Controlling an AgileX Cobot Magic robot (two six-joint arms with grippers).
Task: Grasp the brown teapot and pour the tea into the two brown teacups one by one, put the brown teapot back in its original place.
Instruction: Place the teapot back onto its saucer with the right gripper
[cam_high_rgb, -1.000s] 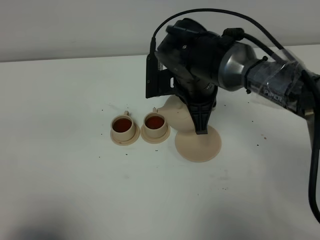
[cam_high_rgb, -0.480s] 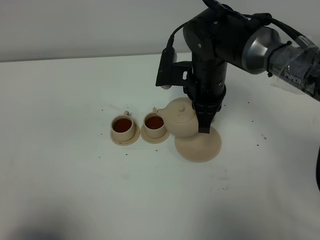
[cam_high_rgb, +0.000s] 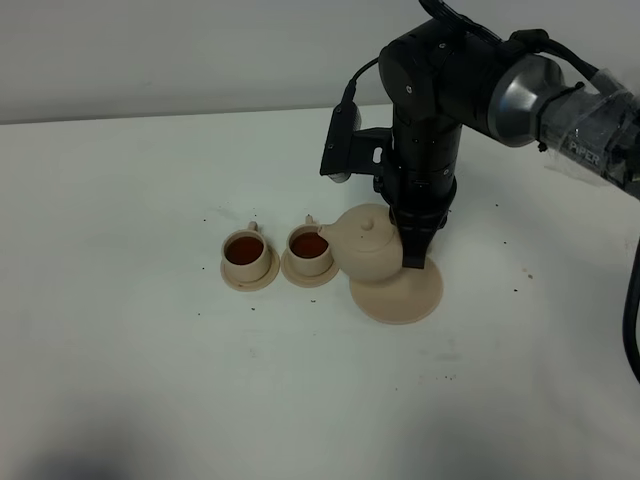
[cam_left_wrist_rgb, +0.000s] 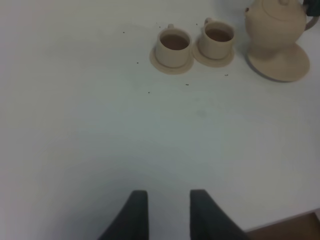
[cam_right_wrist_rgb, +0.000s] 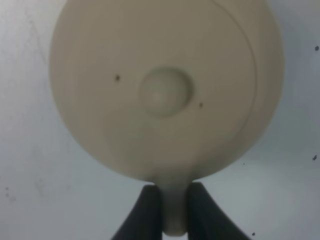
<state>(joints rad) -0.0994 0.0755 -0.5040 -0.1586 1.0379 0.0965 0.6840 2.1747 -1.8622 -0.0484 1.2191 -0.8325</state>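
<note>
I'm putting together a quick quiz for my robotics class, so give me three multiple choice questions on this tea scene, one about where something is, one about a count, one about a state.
1. Where is the brown teapot?
A. Over the far left edge of the large saucer, by the cups
B. At the table's left edge
C. On a teacup

2. How many teacups hold tea?
A. None
B. One
C. Two

3. What is the right gripper doing?
A. Hanging open, empty
B. Clamping the teapot's handle
C. Gripping a saucer

Answers: 1 A, the pot overlaps the wide saucer; 2 C, the left teacup and right teacup both show reddish liquid; 3 B, its fingers pinch the handle.
</note>
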